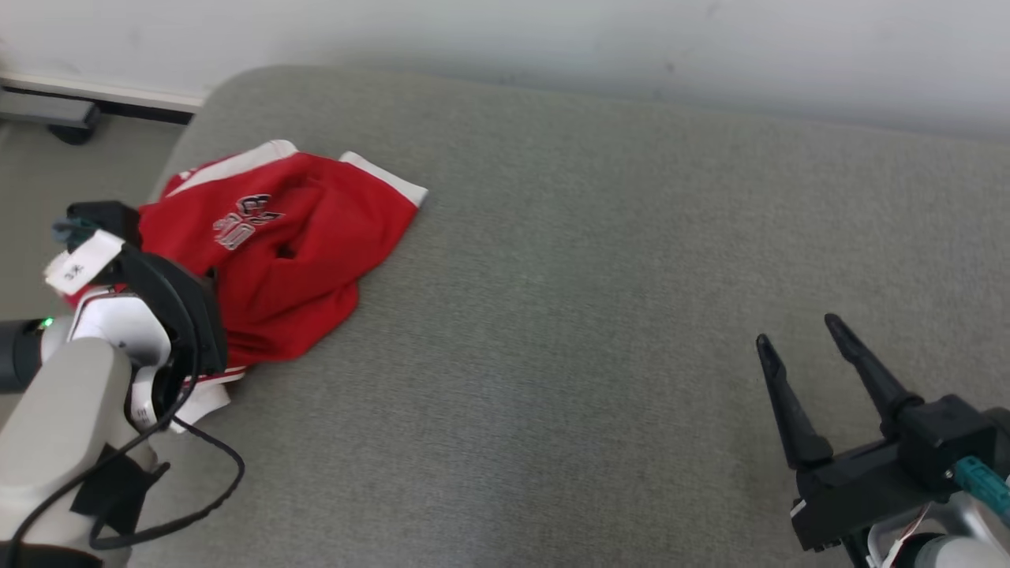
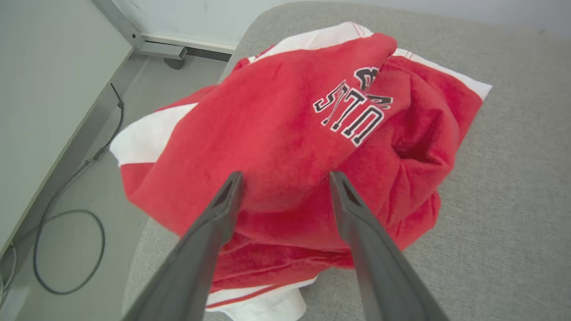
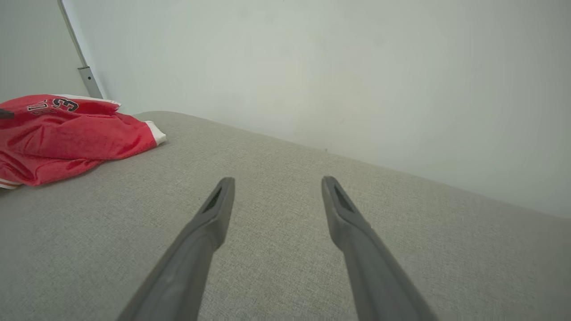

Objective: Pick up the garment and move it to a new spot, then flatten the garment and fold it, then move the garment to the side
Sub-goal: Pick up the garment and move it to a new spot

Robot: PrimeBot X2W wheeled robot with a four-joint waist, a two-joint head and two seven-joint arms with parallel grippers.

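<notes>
Red-and-white garment (image 1: 292, 237) in a crumpled heap at the left end of the grey cushion (image 1: 592, 315), partly overhanging the edge. Poises the left gripper (image 2: 285, 174) spread at the heap, gripping nothing. Holds the right gripper (image 1: 797, 331) spread too, well apart over bare cushion.

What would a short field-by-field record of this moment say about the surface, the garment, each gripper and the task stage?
surface: grey cushion
clothing: red and white garment, crumpled, at the cushion's left end
left gripper: open, pointed at the garment, contact unclear
right gripper: open, over bare cushion, apart from the garment
stage: garment not yet picked up
</notes>
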